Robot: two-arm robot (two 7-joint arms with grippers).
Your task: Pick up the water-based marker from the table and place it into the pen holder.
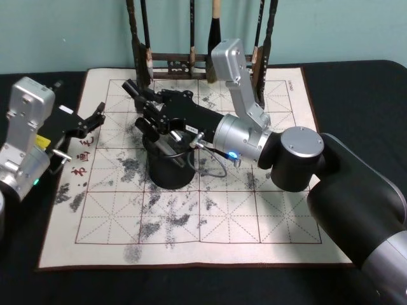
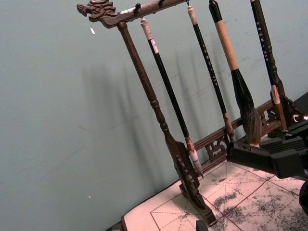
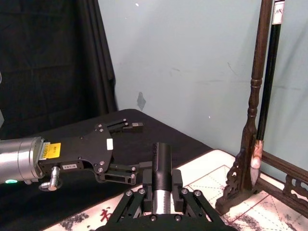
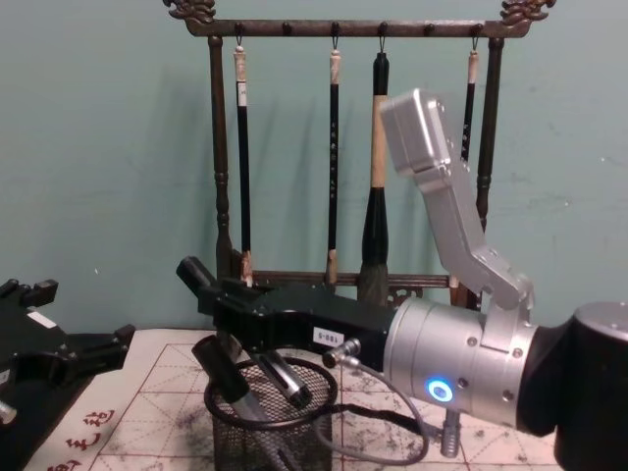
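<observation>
Item 1: my right arm (image 1: 356, 190), one, a dark rounded casing low on the right of the head view, reaching left across the mat.

Item 2: right gripper (image 3: 161, 185), one, poised above the pen holder. Its fingers are pressed in on the water-based marker.

Item 3: water-based marker (image 3: 161, 159), one, silver-bodied with black ends, and off the table. It is pinched between those fingers, and its long axis runs slantwise across the gripper. In the chest view its free end tilts up and to my left, past the holder's rim.

Item 4: pen holder (image 1: 168, 176), one, a black mesh cup standing upright on the mat, directly under the right gripper. One black-capped silver marker leans inside it.

Item 5: left gripper (image 1: 95, 121), one, hovering at the mat's left edge, well apart from the holder. Its fingers are spread and hold nothing.

Item 6: calligraphy mat (image 1: 241, 210), one, white with a red grid and grey ink stains, lying on the dark table (image 1: 356, 82).

Item 7: wooden brush rack (image 4: 211, 147), one, at the mat's far edge, with four brushes (image 4: 377, 206) hanging from it.
</observation>
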